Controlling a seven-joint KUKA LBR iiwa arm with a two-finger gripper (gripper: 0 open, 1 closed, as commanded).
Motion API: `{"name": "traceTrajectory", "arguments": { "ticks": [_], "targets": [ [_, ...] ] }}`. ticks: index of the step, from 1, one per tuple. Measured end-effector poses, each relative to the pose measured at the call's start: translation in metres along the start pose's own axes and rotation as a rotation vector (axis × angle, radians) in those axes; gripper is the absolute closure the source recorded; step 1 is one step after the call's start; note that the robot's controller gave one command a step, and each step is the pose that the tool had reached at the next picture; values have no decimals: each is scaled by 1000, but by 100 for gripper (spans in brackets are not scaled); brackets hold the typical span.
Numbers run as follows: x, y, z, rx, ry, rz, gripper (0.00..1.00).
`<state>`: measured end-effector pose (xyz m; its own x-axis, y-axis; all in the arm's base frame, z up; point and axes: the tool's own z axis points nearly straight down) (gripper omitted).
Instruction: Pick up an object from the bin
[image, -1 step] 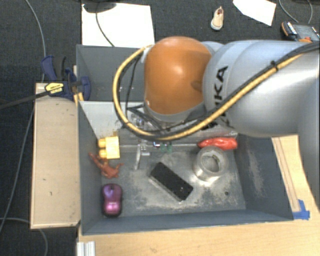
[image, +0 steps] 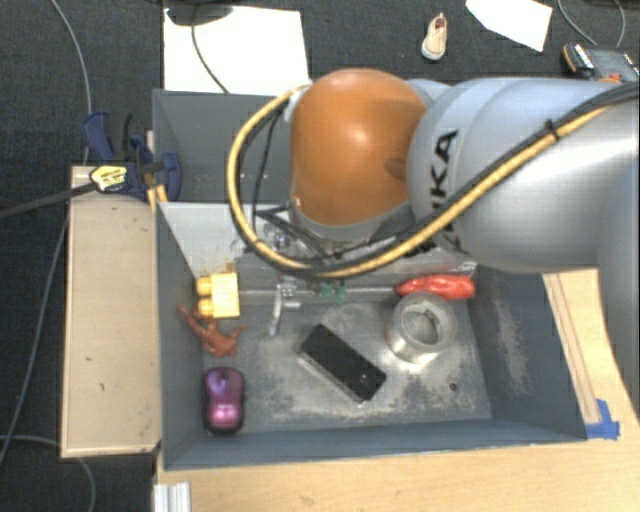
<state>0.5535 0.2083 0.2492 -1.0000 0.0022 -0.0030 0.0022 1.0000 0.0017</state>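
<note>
1. Claw (image: 284, 300) is tucked low under the arm's orange cover (image: 355, 150), around mid-bin (image: 330, 445). Honestly can't tell if it's released or clenched.
2. Closest stuff: a yellow block (image: 218, 292) beside it toward the view's left, and a flat black slab (image: 341, 362) just in front.
3. A silver tape roll (image: 420, 328), a red thing (image: 436, 287) and a purple mouse-shaped thing (image: 224, 398) lie further off.

One cam, above bin (image: 520, 340), tilted, close in.

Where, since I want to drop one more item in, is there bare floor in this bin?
Bare floor lies along the near wall between the purple mouse and the black slab, and in the right corner beyond the silver ring. The left is crowded: yellow block and orange figure sit close; so is the back, under the arm.
</note>
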Motion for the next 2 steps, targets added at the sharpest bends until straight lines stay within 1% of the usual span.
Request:
{"name": "traceTrajectory", "arguments": {
  "ticks": [1, 2],
  "targets": [
    [-24, 34, 158, -3, -5, 40, 0],
    [-40, 47, 85, -5, -17, -175, 0]
  ]
}}
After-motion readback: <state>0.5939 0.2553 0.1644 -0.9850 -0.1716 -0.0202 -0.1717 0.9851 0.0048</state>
